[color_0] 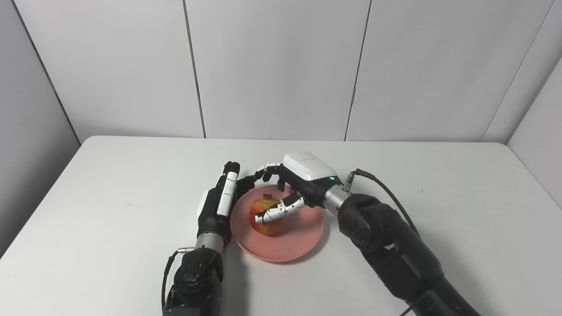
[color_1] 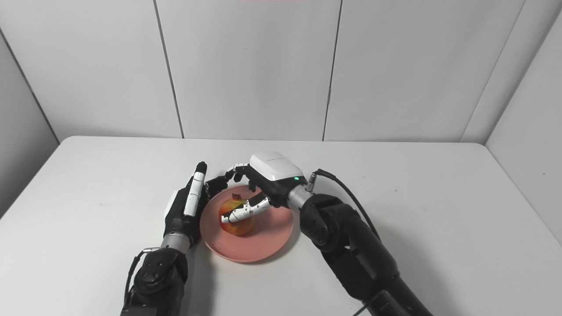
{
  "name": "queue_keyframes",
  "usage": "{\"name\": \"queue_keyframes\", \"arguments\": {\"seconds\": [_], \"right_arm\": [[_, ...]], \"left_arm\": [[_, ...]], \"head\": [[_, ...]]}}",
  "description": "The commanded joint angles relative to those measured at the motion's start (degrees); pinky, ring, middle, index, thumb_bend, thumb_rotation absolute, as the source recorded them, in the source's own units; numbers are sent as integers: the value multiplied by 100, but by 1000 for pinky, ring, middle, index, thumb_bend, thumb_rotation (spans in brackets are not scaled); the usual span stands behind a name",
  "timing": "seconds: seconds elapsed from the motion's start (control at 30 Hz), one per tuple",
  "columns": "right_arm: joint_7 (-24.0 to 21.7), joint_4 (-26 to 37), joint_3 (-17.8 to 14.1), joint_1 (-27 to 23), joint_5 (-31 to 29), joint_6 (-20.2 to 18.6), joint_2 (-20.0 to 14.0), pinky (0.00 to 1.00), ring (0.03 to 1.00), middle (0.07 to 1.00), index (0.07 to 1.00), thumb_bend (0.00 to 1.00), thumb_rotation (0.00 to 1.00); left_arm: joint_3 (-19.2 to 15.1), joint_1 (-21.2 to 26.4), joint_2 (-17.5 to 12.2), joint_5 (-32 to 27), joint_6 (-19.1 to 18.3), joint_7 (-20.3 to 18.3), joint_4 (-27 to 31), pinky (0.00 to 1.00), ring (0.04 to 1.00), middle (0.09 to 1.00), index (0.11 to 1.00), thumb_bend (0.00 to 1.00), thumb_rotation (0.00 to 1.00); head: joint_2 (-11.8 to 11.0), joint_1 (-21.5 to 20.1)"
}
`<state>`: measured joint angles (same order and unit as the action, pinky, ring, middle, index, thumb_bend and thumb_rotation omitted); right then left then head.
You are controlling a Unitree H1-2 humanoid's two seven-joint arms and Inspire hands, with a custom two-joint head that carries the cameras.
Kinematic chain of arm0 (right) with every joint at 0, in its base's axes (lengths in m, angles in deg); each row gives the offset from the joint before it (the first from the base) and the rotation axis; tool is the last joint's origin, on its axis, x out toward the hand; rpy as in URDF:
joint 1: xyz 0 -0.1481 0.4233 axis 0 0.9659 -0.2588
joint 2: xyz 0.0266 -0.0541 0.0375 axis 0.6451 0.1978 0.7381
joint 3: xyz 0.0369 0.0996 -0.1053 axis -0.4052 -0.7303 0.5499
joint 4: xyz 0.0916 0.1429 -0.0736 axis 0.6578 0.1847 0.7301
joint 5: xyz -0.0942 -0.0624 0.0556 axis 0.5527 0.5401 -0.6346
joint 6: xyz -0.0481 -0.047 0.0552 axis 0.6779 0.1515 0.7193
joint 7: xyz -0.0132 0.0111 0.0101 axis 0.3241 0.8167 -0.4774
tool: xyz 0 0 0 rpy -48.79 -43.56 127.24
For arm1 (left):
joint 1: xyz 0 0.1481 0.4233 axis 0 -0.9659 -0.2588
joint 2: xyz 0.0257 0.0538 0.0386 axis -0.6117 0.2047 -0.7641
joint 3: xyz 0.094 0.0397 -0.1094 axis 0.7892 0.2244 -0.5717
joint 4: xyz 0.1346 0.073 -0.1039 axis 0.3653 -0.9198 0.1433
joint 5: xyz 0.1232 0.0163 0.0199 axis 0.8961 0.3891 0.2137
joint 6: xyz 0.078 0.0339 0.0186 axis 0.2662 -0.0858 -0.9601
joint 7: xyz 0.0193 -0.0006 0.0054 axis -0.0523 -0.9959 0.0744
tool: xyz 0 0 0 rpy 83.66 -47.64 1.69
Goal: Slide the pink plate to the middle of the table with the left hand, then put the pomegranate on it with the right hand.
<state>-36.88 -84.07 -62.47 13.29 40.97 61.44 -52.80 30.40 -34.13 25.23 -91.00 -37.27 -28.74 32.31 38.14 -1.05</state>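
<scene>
L hand [color_0: 218,204] is standing edge-on against the left rim of the pink plate [color_0: 303,237], fingers curled toward the plate's far side, gripping nothing; it is acting as a stop rather than a grip. Plate is sitting roughly mid-table [color_0: 109,197], slightly toward the robot. Pomegranate [color_0: 266,216] is resting on the plate, left of plate centre, crown up. R hand [color_0: 293,184] is reaching over the fruit from the right w/ thumb across its front and fingers held open beyond the far side; contact on the far side is hidden, so cannot tell if it is clamping or already loosening, but judged to be letting go of the fruit. Risks, as judged: fruit is round and sitting off-centre, so a release w/ any sideways drag is likely sending it rolling toward the L rim. Thumb lying across the front may be hooking the fruit during withdrawal, tipping it. Fingertips of both hands are nearly meeting behind the plate, so a careless lift-out is risking hand-to-hand contact. L hand pulling away abruptly may be nudging the plate off position.
</scene>
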Motion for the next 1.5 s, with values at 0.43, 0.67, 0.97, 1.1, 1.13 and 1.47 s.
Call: {"name": "queue_keyframes", "arguments": {"seconds": [0.43,0.67,0.97,1.1,1.13,1.47], "right_arm": [[1684,287,-1853,487,-1888,447,420,513,640,716,741,937,905],[1645,-380,-3018,857,-4035,569,1073,879,895,889,856,970,976],[1913,-754,-3370,1084,-4892,478,1563,997,963,920,913,946,1000],[1922,-856,-3189,1211,-4783,501,1531,1000,989,944,952,896,1000],[1945,-882,-3143,1243,-4744,504,1525,1000,988,943,951,878,1000],[2451,-931,-3134,1375,-4582,509,1633,1000,964,918,906,790,1000]], "left_arm": [[36,148,-18,275,538,159,121,861,772,802,936,813,876],[233,132,-104,1011,2042,535,-329,984,983,981,960,783,926],[350,69,-92,1714,2306,1064,-393,1000,1000,1000,1000,718,987],[371,61,-51,1758,2004,1075,-355,1000,1000,1000,1000,718,996],[366,60,-41,1722,1827,1013,-308,1000,1000,1000,1000,732,996],[232,126,-57,986,766,471,-38,1000,1000,1000,1000,793,1000]], "head": [[28,97],[32,112],[85,176],[119,243],[119,243],[152,198]]}}
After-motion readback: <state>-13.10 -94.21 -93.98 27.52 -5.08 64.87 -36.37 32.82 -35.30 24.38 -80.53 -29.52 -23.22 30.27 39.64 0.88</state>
